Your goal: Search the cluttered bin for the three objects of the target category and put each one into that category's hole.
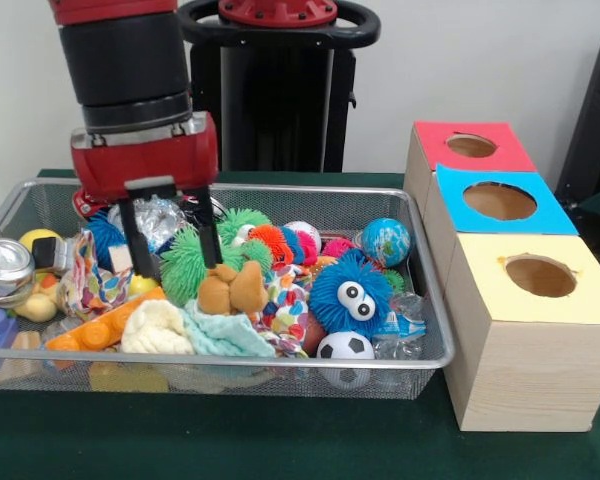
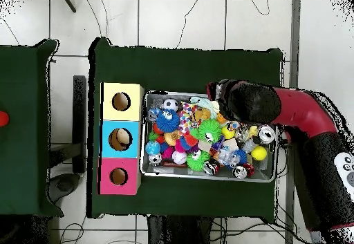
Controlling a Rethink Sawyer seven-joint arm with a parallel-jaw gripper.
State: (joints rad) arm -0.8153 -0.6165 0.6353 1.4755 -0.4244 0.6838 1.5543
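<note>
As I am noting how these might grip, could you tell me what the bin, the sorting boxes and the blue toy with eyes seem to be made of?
Bin: metal wire mesh, silvery, see-through walls.
Sorting boxes: pale wood by the visible grain, tops apparently coloured paper or card.
Blue toy with eyes: probably soft rubber, covered in thin floppy strands.

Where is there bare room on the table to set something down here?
Free: green cloth in front of the wire bin, and cloth behind the bin up to the boxes. Crowded: the bin is packed, with the gripper open over the green fuzzy ball.
</note>
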